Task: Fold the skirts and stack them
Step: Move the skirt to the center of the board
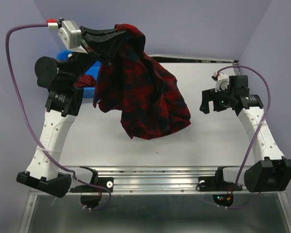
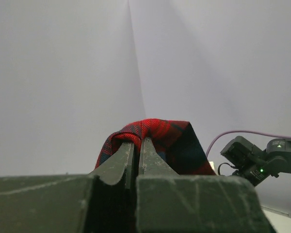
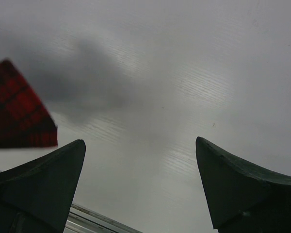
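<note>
l gripper point(image 2: 136, 144) raised high, pinching tartan skirt point(image 1: 145, 97); r gripper point(image 1: 208, 104) agape, pointing down.

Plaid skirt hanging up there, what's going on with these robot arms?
The left hand is shut on the plaid skirt, holding it up so it hangs over the table. The right hand is open and empty, off to the skirt's right. The polka-dot skirt sits partly hidden in the blue bin behind the left arm. Nothing is folded or stacked yet.
</note>
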Tool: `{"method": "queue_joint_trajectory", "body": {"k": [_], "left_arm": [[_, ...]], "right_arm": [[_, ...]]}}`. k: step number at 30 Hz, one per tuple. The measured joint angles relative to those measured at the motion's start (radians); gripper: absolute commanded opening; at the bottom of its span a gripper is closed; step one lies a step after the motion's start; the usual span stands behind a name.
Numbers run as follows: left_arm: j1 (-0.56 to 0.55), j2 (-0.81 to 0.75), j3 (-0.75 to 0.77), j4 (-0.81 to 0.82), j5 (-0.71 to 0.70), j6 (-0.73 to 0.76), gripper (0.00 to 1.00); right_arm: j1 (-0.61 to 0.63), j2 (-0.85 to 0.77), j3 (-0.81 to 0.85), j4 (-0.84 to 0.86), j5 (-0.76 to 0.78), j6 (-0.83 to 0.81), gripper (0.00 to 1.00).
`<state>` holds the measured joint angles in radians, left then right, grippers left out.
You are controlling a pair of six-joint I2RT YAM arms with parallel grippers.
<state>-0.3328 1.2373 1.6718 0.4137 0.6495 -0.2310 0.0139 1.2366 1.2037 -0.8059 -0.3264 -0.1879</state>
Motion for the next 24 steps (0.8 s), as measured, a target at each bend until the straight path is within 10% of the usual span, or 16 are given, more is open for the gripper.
{"method": "queue_joint_trajectory", "body": {"k": [15, 24], "left_arm": [[-0.254, -0.087, -0.297, -0.091, -0.185, 0.092, 0.0], [-0.348, 0.384, -0.189, -0.291, -0.404, 0.078, 0.0]], "right_arm": [[0.0, 0.008, 0.013, -0.003, 0.002, -0.026, 1.0], [0.0, 0.013, 0.01, -0.039, -0.024, -0.083, 0.99]]}}
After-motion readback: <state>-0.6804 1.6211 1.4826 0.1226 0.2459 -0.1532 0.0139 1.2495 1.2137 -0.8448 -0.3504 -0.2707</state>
